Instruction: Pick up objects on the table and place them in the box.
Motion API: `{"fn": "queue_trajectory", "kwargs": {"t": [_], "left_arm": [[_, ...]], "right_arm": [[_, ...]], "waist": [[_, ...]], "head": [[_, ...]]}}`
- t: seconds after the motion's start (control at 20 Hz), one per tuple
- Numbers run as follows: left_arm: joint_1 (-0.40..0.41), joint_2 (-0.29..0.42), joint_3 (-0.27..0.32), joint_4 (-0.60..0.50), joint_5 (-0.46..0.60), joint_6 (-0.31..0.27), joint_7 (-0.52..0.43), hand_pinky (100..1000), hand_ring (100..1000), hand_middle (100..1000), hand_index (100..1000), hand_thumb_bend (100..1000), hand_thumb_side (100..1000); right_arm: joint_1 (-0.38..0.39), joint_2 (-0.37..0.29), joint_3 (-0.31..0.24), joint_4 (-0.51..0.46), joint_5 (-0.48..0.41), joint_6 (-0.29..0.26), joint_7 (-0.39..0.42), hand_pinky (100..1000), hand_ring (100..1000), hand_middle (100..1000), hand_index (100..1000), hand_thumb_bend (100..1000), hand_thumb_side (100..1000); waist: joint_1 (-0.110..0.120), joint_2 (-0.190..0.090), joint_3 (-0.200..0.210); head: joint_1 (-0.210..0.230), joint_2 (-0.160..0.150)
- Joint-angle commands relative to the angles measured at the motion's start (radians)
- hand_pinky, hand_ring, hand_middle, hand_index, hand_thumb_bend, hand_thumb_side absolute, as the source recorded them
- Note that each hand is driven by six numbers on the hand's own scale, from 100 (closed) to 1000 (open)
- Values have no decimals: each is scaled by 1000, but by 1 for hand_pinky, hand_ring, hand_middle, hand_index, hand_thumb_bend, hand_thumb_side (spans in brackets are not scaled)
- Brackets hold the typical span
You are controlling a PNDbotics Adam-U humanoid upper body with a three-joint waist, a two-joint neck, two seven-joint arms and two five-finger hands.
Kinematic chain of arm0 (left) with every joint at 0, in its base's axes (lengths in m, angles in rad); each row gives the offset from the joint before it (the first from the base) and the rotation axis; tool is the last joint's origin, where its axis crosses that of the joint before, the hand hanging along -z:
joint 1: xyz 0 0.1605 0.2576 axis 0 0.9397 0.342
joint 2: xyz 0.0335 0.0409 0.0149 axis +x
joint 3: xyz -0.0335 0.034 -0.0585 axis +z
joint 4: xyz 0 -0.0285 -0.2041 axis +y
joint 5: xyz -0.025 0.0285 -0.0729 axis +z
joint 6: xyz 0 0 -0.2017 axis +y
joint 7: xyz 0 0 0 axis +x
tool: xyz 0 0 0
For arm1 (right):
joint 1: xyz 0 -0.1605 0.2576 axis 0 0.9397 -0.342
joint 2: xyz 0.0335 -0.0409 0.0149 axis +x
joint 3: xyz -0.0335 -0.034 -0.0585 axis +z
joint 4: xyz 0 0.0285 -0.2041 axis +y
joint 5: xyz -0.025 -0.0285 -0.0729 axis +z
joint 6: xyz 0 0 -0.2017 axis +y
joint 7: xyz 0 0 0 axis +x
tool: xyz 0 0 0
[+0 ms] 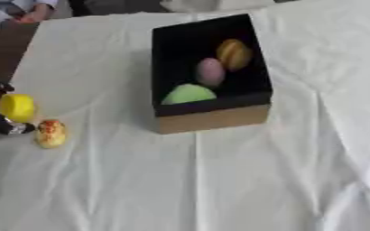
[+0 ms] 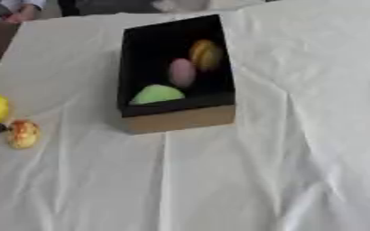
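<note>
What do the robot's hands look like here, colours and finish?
Only the left hand shows, at the left edge of the left eye view: dark, mostly black parts with a small silver-grey bit near its tip. No cables or markings can be made out. The right hand is not in view.

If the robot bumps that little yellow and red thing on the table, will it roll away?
Probably a bit. The yellow and red thing looks rounded and egg-like, so a nudge could make it wobble or roll. The white cloth under it is wrinkled, which may stop it soon. It looks smooth, so it might slip from the left hand beside it.
</note>
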Motion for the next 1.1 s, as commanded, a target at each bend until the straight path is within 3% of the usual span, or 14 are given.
{"fn": "queue_trajectory", "kwargs": {"t": [0.05, 0.55, 0.6, 0.65, 0.7, 0.75, 0.8, 1.05, 1.1], "left_arm": [[-13, 29, 18, -1, -11, 8, -1, 785, 851, 849, 924, 608, 342], [-29, 17, 16, 37, -28, 13, 2, 770, 841, 837, 914, 556, 276], [-30, 17, 15, 39, -27, 12, 3, 750, 828, 822, 898, 474, 197], [-32, 15, 15, 42, -24, 12, 3, 748, 827, 821, 897, 464, 187], [-33, 13, 14, 45, -21, 13, 3, 737, 820, 813, 888, 401, 123], [-35, 12, 13, 47, -18, 14, 4, 736, 819, 812, 887, 388, 111], [-35, 11, 12, 48, -16, 14, 4, 725, 813, 806, 881, 309, 100], [-38, 11, 8, 53, -19, 13, -14, 709, 799, 794, 870, 227, 100], [-38, 11, 9, 54, -22, 15, -15, 683, 779, 776, 850, 157, 100]], "right_arm": [[-5, -19, -12, -11, -3, 3, -3, 843, 842, 762, 859, 100, 578], [-7, -15, -10, -11, -1, 8, -1, 843, 842, 760, 859, 100, 581], [-8, -15, -10, -11, -1, 8, 0, 843, 842, 760, 859, 100, 583], [-8, -14, -10, -11, -1, 9, 0, 843, 842, 760, 859, 100, 583], [-9, -13, -9, -11, -1, 9, 0, 844, 842, 760, 859, 100, 586], [-9, -12, -9, -11, -1, 10, -1, 844, 843, 760, 860, 100, 586], [-10, -11, -9, -11, -1, 11, -1, 844, 842, 760, 860, 100, 589], [-11, -10, -7, -11, -3, 10, -2, 844, 842, 758, 860, 100, 598], [-10, -10, -7, -11, -3, 10, -3, 844, 841, 758, 860, 100, 600]], "waist": [[9, -10, -1], [10, -2, -9], [10, -2, -9], [10, 0, -11], [10, 1, -12], [10, 2, -13], [10, 3, -13], [11, 5, -16], [11, 5, -16]], "head": [[5, -17], [10, -20], [10, -20], [10, -20], [11, -21], [11, -21], [11, -21], [11, -23], [10, -23]]}}
